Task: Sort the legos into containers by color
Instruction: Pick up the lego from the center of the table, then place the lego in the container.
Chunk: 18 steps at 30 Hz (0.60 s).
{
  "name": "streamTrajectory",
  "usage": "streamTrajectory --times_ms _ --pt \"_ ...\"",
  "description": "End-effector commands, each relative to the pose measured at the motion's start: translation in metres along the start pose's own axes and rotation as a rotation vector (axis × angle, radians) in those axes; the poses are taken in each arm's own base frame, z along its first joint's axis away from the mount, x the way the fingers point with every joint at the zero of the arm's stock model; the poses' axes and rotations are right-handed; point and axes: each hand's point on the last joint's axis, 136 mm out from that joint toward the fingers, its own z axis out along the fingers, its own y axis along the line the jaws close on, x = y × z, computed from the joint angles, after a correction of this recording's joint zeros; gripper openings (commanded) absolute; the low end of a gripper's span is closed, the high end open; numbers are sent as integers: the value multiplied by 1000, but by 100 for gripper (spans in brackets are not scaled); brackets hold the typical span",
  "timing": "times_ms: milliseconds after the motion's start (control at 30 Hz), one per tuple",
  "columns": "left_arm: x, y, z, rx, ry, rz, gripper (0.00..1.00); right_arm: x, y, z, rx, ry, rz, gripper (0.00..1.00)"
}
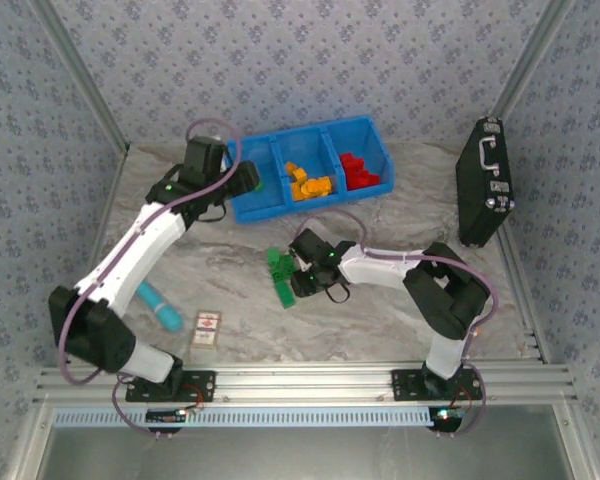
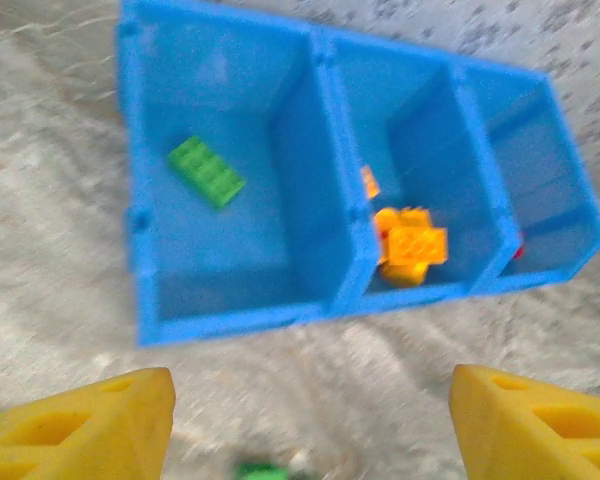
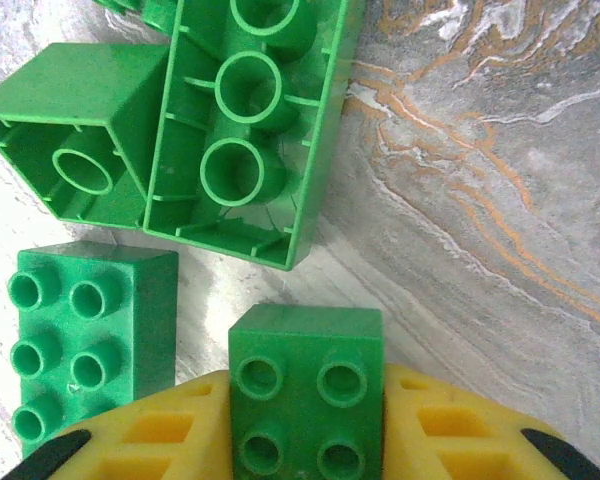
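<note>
On the left, the left gripper (image 2: pixel 312 410) hangs released, its yellow fingers spread wide with nothing between them, just near of the blue bin (image 2: pixel 240 322) at the far side of the table (image 3: pixel 480 200). Toward the middle, the right gripper (image 3: pixel 305 432) sits low over a cluster of green legos and looks clamped on a two-by-two green brick (image 3: pixel 305 350), studs up, one pad on each flat side wall. The other bricks lie close around it: a six-stud brick (image 3: pixel 90 340) just to one side, and beyond it a long upturned brick (image 3: pixel 250 120) touching a smaller upturned brick (image 3: pixel 70 130). These pieces are judged light, rigid and smooth-sided, so a squeeze across two opposite flat walls should hold, whereas a corner or the studded top would likely slip (the upturned ones also offer thin hollow rims, a poorer purchase). None looks fragile, so a short drop into a compartment should do no harm. In the bin, the left compartment holds one flat green brick (image 2: pixel 207 171), the middle one several orange-yellow bricks (image 2: pixel 412 247), and the right one red bricks (image 1: pixel 360 172). By that arrangement the held piece belongs in the left compartment.
</note>
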Motion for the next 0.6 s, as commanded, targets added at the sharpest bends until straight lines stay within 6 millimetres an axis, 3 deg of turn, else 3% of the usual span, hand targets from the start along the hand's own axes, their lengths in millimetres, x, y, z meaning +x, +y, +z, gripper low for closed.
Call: streamTrajectory --times_ms 0,100,200,367,567 --pt "12 35 -32 -98 -13 110 75 28 -10 11 43 106 24 34" --pt "24 59 -51 -122 -41 137 77 20 -8 -1 51 97 16 33" --pt "33 79 -67 -143 -71 187 80 -1 -5 -23 57 52 -16 33" --pt "50 107 -85 -210 -109 290 88 -67 2 -78 87 -87 -75 32" --pt "68 126 -89 -224 -137 370 92 -132 3 -109 145 -186 -141 32"
